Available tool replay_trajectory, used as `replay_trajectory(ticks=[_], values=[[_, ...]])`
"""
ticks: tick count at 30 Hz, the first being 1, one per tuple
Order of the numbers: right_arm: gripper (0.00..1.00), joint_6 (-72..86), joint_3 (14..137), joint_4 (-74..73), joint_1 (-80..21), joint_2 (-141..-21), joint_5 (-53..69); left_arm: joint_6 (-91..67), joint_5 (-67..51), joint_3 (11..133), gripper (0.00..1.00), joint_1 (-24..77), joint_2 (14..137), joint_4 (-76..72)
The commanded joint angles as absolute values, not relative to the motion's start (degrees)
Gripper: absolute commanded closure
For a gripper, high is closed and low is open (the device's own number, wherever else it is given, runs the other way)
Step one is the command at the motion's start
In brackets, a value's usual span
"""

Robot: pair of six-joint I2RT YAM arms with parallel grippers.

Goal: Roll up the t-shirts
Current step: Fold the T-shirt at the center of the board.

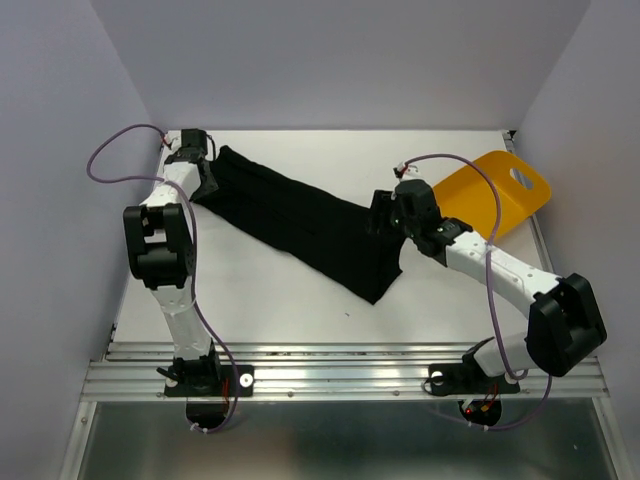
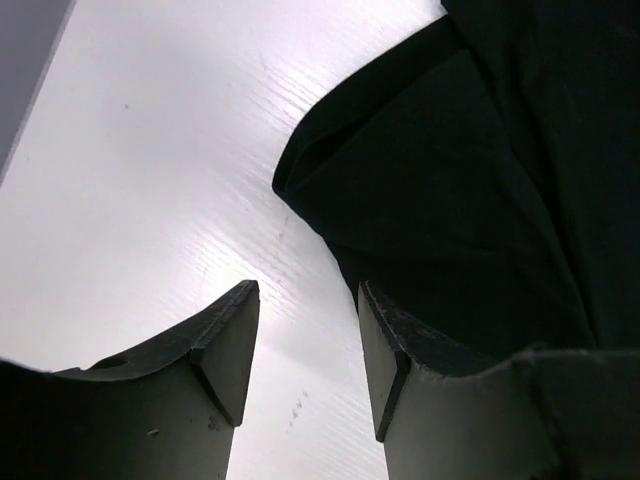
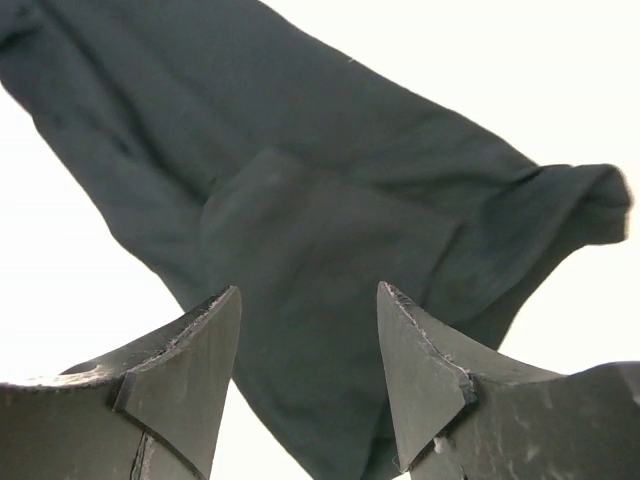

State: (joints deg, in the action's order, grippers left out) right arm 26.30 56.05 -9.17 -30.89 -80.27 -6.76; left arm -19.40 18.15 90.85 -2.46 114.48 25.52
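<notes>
Two robot arms, the left arm [image 1: 180, 315] and the right arm [image 1: 490, 265], had white tubular links and bulky black joint housings. A thin purple cable [image 1: 92, 165] looped along each. The left gripper [image 2: 305, 345] and right gripper [image 3: 308, 345] had dark grey, wedge-shaped fingers [image 3: 190, 370].

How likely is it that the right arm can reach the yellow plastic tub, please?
Likely yes: the yellow plastic tub lies close beside that arm, though its end effector faces the black cotton t-shirt instead.

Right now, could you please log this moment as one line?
t-shirt: long flat band, unrolled | left gripper: open, far end | right gripper: open, over near end | yellow tub: far right
</notes>
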Motion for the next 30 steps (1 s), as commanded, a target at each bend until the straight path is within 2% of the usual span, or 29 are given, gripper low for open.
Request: replay_trajectory(ticks=[1, 7, 13, 17, 20, 24, 26, 28, 30], values=[[0.38, 30.1, 53.6, -10.8, -33.1, -78.9, -4.9, -19.2, 17.1, 90.5, 0.45, -4.6, 112.4, 23.5], [0.38, 32.7, 52.0, -13.8, -35.8, -78.0, -4.6, -18.5, 13.9, 91.4, 0.43, -6.1, 114.5, 22.0], [0.37, 45.2, 42.8, -16.5, -36.8, -71.2, -4.3, -19.2, 12.5, 91.2, 0.41, -6.3, 116.7, 20.1], [0.3, 53.7, 36.0, -17.4, -38.1, -66.5, -5.0, -19.6, 12.0, 91.4, 0.42, -6.4, 118.4, 19.5], [0.25, 59.0, 31.5, -15.8, -38.1, -62.7, -3.5, -19.6, 11.9, 91.5, 0.47, -6.5, 119.2, 19.0], [0.25, 60.4, 27.7, -10.6, -38.7, -64.1, -0.5, -19.5, 11.9, 92.2, 0.61, -6.7, 120.2, 18.9], [0.28, 60.8, 26.0, -5.8, -38.7, -65.6, 1.4, -19.3, 12.0, 92.5, 0.68, -6.8, 120.8, 19.0], [0.31, 61.6, 25.3, -1.2, -38.7, -68.8, 2.5, -19.3, 12.0, 92.5, 0.7, -6.9, 121.1, 19.0], [0.36, 62.7, 24.4, 2.5, -38.7, -70.9, 3.0, -19.2, 11.9, 92.6, 0.78, -6.9, 121.1, 19.0]])
